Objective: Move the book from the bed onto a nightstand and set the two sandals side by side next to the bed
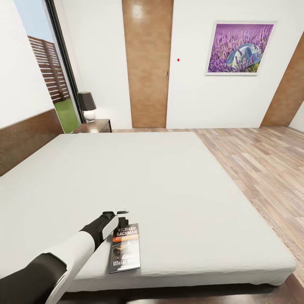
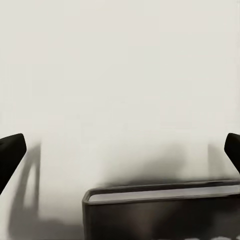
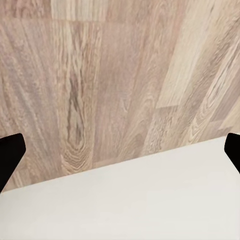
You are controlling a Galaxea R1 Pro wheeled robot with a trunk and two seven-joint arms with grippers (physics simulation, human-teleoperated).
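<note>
Dark flat book on smooth mattress

Through the left wrist camera we look down on the bed, its plain off-white mattress spreading evenly ahead of us. The two dark fingertips of our left end effector stand wide apart at either edge of the frame, with nothing between them. Just below them lies the book, its dark cover and pale page edge resting flat on the mattress and casting a soft shadow.
</note>
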